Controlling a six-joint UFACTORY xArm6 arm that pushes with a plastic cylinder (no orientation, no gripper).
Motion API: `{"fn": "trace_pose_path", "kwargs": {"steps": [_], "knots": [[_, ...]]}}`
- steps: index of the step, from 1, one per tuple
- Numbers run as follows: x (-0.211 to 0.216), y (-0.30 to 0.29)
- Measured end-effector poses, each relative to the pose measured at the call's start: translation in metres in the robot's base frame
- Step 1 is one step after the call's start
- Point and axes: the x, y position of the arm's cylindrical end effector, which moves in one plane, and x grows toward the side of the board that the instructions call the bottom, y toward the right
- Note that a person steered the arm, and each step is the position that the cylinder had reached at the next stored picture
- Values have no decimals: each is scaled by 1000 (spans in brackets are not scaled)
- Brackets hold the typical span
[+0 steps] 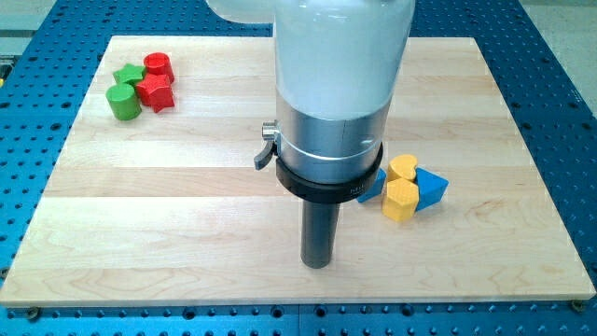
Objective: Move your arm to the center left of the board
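Note:
My tip (317,264) rests on the wooden board (187,177) at the bottom middle of the view, below the large white and metal arm body (336,84). Just to its right lie a yellow hexagonal block (400,199), a yellow heart-shaped block (403,168), a blue triangular block (431,186) and a blue block (371,187) partly hidden by the arm. At the view's top left sits a cluster: a green star-shaped block (129,74), a green cylinder (122,101), a red cylinder (158,65) and a red star-shaped block (157,91).
The board lies on a blue perforated table (28,140) that shows on all sides. The arm body hides the upper middle of the board.

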Motion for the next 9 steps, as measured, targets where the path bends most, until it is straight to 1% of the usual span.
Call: {"fn": "trace_pose_path", "kwargs": {"steps": [1,2,3,4,5,6,7,8,9], "knots": [[-19,-8],[-28,-33],[-50,-51],[-69,-90],[-98,-115],[-101,-182],[-101,-277],[-107,-314],[-129,-315]]}}
